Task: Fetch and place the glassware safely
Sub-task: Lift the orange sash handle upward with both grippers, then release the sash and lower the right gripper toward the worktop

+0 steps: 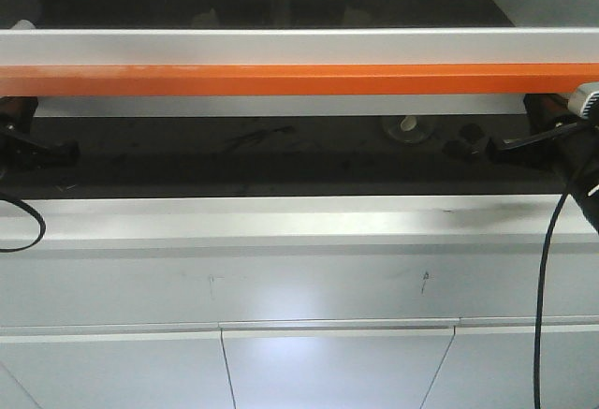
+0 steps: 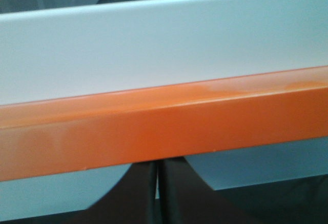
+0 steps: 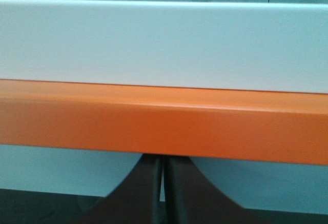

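Glass jar stands on dark worktop (seen under orange bar), nearer right tool; left tool and right tool both pinched together.

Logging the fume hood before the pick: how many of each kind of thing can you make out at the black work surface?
glass jar: 1
grippers: 2 (left gripper, right gripper)
orange bar: 1
Total: 4
A small dark lump by the right gripper is too blurred to class, so it is not counted.
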{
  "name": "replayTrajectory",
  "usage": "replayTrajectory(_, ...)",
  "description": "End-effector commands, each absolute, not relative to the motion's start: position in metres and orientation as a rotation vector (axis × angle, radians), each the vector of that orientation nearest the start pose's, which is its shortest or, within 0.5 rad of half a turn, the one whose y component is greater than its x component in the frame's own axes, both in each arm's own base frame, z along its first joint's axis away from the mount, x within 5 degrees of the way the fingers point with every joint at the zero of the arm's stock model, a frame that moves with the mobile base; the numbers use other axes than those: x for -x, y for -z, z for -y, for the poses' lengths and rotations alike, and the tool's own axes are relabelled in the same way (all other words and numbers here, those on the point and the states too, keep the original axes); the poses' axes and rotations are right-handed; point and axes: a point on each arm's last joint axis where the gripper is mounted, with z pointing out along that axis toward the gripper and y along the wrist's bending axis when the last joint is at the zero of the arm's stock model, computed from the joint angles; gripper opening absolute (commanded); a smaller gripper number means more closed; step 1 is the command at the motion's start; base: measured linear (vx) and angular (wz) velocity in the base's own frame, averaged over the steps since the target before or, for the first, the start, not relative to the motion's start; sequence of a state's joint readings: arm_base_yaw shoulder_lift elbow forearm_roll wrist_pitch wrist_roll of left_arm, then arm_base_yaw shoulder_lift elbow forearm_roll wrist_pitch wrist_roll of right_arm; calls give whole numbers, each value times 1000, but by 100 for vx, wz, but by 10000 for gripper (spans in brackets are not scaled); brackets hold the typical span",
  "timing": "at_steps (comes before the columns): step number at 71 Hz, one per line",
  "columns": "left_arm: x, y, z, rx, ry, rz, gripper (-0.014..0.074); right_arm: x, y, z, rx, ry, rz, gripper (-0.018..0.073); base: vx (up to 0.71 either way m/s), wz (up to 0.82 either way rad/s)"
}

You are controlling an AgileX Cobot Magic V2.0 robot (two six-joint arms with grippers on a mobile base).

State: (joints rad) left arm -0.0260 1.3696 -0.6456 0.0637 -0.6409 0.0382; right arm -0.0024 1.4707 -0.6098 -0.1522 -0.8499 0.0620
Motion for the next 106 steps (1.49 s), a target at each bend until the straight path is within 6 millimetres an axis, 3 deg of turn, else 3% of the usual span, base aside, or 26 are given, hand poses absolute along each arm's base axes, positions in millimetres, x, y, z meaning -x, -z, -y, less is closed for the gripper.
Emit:
replayTrajectory(1, -284, -346, 13, -119, -20, -1172, -7, -306, -308, -9, 109, -51, -1252, -1, -3, -1)
replayTrajectory(7, -286, -355, 13, -118, -21, -1146, -7, -309, -320, -9, 111, -46, -1230, -1, -3, -1)
replayTrajectory(8, -289, -366, 13, -117, -24, -1126, -7, -314, -337, -8, 111, -39, -1202, -1, -5, -2)
replayTrajectory(9, -289, -367, 13, -117, -24, -1125, -7, -315, -339, -8, 111, -38, -1197, -1, -5, -2)
replayTrajectory(45, -293, -401, 13, -113, -31, -1044, -7, -326, -386, -11, 161, -6, -1130, -1, -4, -3)
replayTrajectory(67, -289, -428, 13, -119, -40, -1002, -7, -304, -416, -10, 157, 8, -1075, -1, 0, 0)
replayTrajectory(91, -272, -436, 11, -116, -49, -1100, -7, -298, -417, -9, 111, -52, -1131, -1, 0, 0)
replayTrajectory(106, -264, -427, 11, -102, -25, -1139, -7, -285, -400, -14, 169, -60, -1157, -1, 0, 0)
